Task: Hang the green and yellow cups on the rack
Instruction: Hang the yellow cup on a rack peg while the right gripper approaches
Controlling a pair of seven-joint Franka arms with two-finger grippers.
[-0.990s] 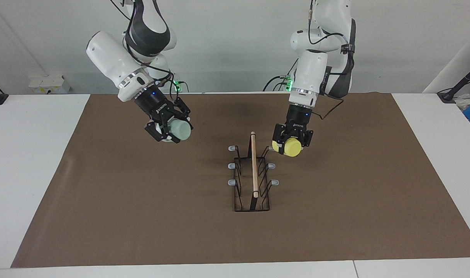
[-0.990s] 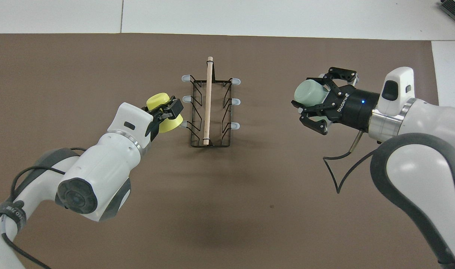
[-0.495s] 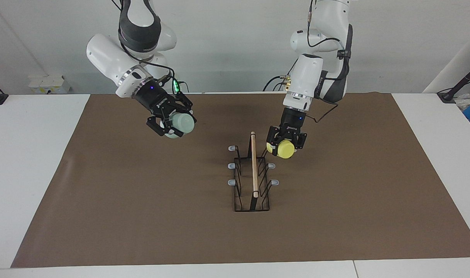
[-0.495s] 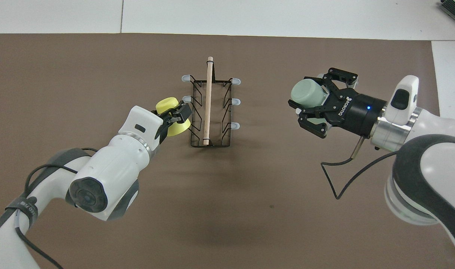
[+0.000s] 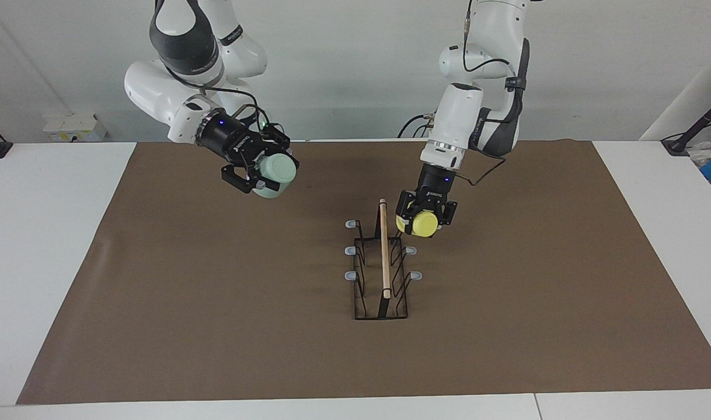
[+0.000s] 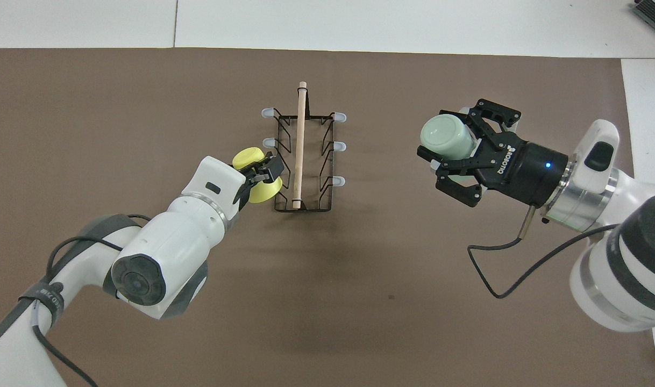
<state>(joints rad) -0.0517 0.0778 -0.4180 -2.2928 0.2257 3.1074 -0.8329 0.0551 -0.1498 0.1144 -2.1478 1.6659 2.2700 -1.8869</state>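
We have a cup clamped in each gripper, both raised off the brown mat [image 5: 157, 291]. Our left gripper [image 5: 424, 218] is closed on the yellow cup [image 5: 421, 223], gripping it across the body with the closed bottom facing sideways, across the fingers; the cup hangs right beside the rack [image 5: 382, 268], at the nearest prong on our left arm's side. Our right gripper [image 5: 261, 173] is closed on the green cup [image 5: 277, 170], held bottom up and tilted, well apart from the rack and over bare mat toward our right arm's end.

We judge both cups light, thin-walled plastic: stiff enough to keep shape, smooth and tapered, so they could slip toward the narrow end if squeezed loosely. With no handles, a hold across the middle of the wall suits them best, leaving the mouth free for a prong. The wire rack looks light too, so we expect a hard push on a prong could shift it.
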